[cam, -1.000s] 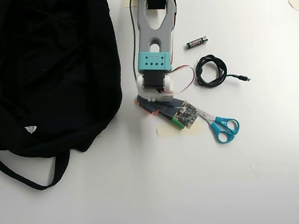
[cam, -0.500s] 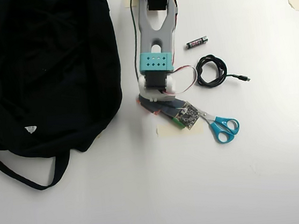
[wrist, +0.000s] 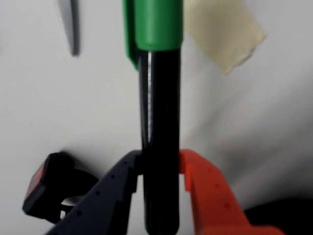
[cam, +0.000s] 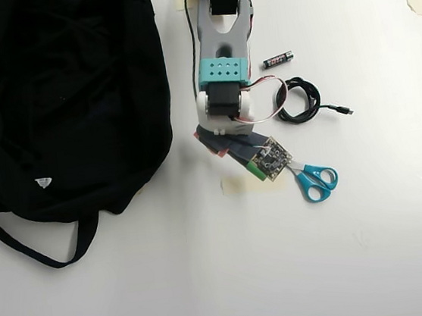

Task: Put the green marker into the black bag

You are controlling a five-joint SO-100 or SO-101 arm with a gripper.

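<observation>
In the wrist view the green marker [wrist: 160, 98] runs up the middle, black barrel below and green cap at the top edge. My gripper [wrist: 161, 162] is shut on the barrel, dark blue finger [wrist: 115, 188] on the left and orange finger [wrist: 208, 191] on the right. From overhead, only a green bit of the marker [cam: 253, 170] shows under the wrist camera board, and the gripper [cam: 241, 158] lies right of the black bag [cam: 60, 106]. The bag fills the left side, with its strap [cam: 31, 251] trailing toward the front.
Blue-handled scissors [cam: 314, 180] lie just right of the gripper, their blade [wrist: 71, 24] at the wrist view's upper left. A cream tape patch [cam: 238, 185] sits beneath the marker. A coiled black cable [cam: 298, 100] and a small battery [cam: 277, 59] lie right of the arm.
The arm has pulled back slightly and the wrist has swung a little to the right, carrying the marker's green end with it. More of the tape patch shows.
</observation>
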